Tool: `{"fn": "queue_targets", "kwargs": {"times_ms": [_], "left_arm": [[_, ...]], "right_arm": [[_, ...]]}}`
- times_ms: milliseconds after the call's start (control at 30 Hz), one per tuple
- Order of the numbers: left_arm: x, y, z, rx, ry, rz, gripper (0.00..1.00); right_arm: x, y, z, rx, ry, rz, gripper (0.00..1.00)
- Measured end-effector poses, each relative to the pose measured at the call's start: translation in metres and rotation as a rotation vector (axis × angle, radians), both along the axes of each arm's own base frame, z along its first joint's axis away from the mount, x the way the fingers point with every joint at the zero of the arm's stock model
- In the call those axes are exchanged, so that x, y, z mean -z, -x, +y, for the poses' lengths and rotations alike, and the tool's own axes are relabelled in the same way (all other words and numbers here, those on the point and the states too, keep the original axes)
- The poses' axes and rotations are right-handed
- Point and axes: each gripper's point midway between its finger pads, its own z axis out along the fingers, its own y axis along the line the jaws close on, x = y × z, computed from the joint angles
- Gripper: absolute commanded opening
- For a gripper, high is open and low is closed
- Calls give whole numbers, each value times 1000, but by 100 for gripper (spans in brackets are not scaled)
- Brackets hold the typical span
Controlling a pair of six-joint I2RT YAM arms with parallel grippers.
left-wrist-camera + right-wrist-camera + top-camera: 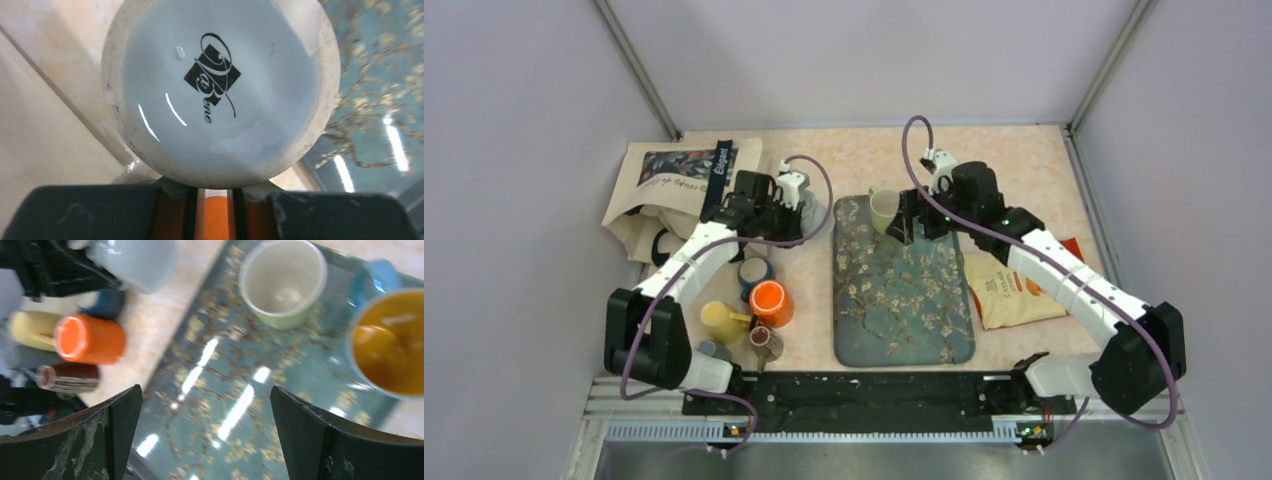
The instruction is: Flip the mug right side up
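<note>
Cups first. Nearest cluster sits at 7 o'clock on the worktop, five counted. Maroon patterned cup and grey cup, the grey one partly hidden by the left arm, lie closest in. Beyond them are the yellow mug, the orange cup standing upright, and the dark blue cup, farthest of the five.

Tray: one, teal with pale blossom print, mid-dial, long side running 6 to 12. Snack bag: one, tan, just off the tray's 3 o'clock edge. Its print reads roughly "CASSAVA CHIPS".

Right claw: jaws spread wide apart, hanging over the tray's far half. Two cups stand mouth-up below it. Green cup is on the tray. Blue cup has a yellow inside and is cut by the frame; cannot tell whether it is on the tray or just off it.

Left claw: closed on the mug; which part is pinched, cannot tell. One mug, pale glazed, by the tray's 10 o'clock corner, over bare worktop.
- Orientation: base faces the left wrist camera, mouth turned away toward the worktop, so it is upside down.
- Long axis: runs along that camera's line of sight.
- Base stamp: black diamond under looping script, reads roughly "DaBene".

Tote bag: one, cream, at 10 o'clock. Lettering on its dark strap is not readable.
</note>
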Motion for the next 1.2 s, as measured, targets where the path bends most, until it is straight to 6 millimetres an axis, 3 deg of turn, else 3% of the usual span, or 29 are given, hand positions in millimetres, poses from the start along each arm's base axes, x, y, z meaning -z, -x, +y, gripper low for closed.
{"fn": "queue_targets", "kwargs": {"times_ms": [200, 367, 500, 600, 767, 900, 1133, 1167, 1200], "left_arm": [[-67, -4, -25, 64, 156, -95, 0], [-123, 6, -48, 125, 317, -144, 0], [-162, 13, -62, 171, 426, -157, 0], [-173, 22, -70, 199, 481, -134, 0], [-175, 33, -80, 233, 518, -92, 0], [-177, 41, -88, 266, 537, -72, 0], [-192, 41, -97, 305, 586, -110, 0], [-195, 39, -97, 311, 592, -123, 1], [-199, 37, -98, 314, 599, -140, 9]], "right_arm": [[-28, 7, 42, 0, -308, -41, 95], [-49, 4, 57, 48, -551, -44, 90], [-86, 2, 69, 29, -710, -88, 89], [-104, 1, 77, -2, -796, -107, 86], [-114, 1, 93, -65, -871, -83, 77], [-129, 5, 105, -128, -941, -82, 57], [-154, 10, 111, -190, -1094, -55, 0], [-158, 13, 110, -203, -1109, -55, 0], [-164, 18, 111, -225, -1129, -55, 0]]}}
